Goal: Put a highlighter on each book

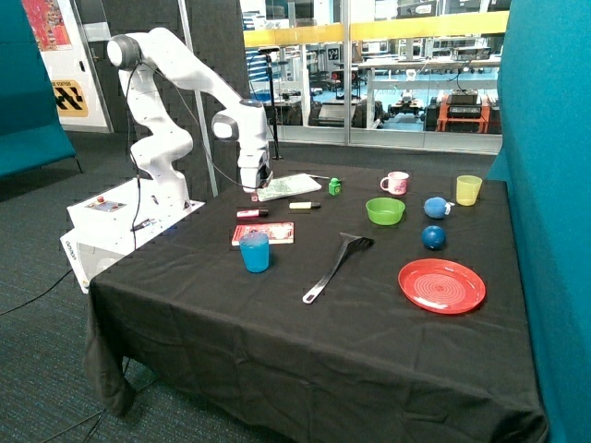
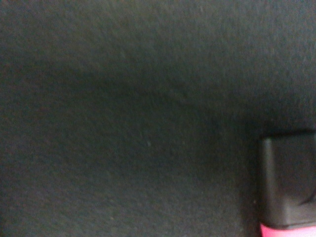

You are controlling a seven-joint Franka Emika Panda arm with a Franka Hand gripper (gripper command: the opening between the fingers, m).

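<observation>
end effector [image 1: 255, 191] low at white book's [image 1: 289, 186] near-left edge, grip state can't tell | red book [image 1: 264, 233] behind blue cup [image 1: 255, 252]; pink highlighter [image 1: 251, 213] and yellow highlighter [image 1: 304, 206] on bench [image 1: 277, 351], neither on a book | judged light, stiff, slick: grip mid-barrel | wrist view: only cloth, a black cap with pink edge [image 2: 289, 190]

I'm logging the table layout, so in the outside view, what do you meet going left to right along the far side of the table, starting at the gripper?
Gripper → white book → green cube → pink mug → yellow cup.
</observation>
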